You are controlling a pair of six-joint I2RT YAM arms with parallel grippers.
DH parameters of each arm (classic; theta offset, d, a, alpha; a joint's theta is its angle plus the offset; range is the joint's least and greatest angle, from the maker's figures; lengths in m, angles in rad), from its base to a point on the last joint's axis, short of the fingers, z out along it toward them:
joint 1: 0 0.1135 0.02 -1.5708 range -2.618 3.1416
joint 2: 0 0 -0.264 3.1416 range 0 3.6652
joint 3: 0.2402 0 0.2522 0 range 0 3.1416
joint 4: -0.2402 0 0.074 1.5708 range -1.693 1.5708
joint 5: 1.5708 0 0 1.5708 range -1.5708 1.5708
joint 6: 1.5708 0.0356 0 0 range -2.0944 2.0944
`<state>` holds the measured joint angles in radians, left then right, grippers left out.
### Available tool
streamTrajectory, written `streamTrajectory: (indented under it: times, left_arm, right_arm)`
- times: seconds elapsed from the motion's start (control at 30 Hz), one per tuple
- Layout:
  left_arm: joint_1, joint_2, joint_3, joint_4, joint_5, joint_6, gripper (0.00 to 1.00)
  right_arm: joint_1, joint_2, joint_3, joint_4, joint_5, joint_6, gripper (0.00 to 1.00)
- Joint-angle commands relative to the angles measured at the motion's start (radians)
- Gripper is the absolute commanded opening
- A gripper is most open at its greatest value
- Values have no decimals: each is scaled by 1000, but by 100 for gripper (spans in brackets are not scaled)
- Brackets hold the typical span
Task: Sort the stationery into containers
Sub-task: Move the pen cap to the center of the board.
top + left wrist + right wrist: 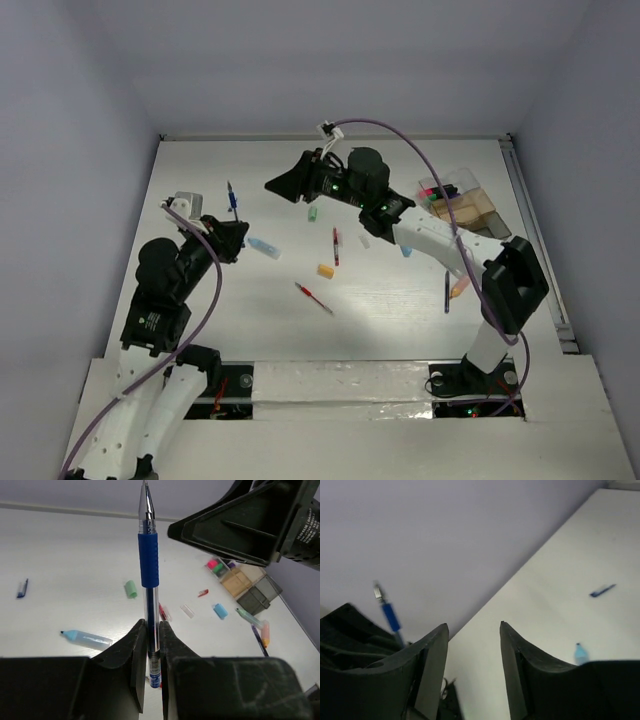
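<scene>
My left gripper (pixel 152 630) is shut on the lower barrel of a blue pen (pixel 149 560), which stands upright with its tip up. From above, this pen (pixel 232 200) sticks out of the left gripper (pixel 232 233) at the table's left. My right gripper (pixel 272 186) hovers just right of the pen, pointing left. In its own view the right gripper (pixel 472 625) is open and empty, with the blue pen (pixel 390 616) blurred at its left. The compartmented container (pixel 487 213) stands at the right, with pink and green highlighters (pixel 216 565) in one end.
On the table lie a light blue highlighter (pixel 263 247), a green highlighter cap, an orange highlighter cap, two red pens (pixel 336 245) (pixel 313 297), a blue highlighter cap, a purple pen (pixel 447 290) and a blue cap (pixel 22 588).
</scene>
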<state>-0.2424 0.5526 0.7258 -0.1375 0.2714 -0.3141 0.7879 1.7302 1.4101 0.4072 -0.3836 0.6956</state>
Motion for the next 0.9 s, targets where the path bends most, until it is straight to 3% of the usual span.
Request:
streamTrajectory:
  times: [0.0,0.13,0.23,0.5,0.6,0.73,0.83,0.87]
  left_arm:
    - [-5,-25,60,-20,-98,26,0]
    - [-5,-59,57,-25,-152,30,0]
    - [-5,-66,49,-14,-166,38,0]
    - [-5,-62,7,39,-173,44,0]
    - [-5,-60,6,38,-178,44,0]
    - [-5,-62,6,41,-175,43,0]
    - [-5,-60,4,42,-170,40,0]
    - [-5,-59,4,41,-179,40,0]
  right_arm:
    - [-47,-44,4,-53,-2,-50,50]
    - [-47,52,96,-178,28,-91,14]
    - [-47,231,310,-347,26,-140,0]
    - [-6,701,953,-731,147,-248,0]
    - [5,842,1111,-778,222,-254,15]
    - [45,931,1133,-659,297,-281,60]
    - [86,1009,1205,-610,373,-343,76]
    - [86,1043,1222,-601,377,-352,76]
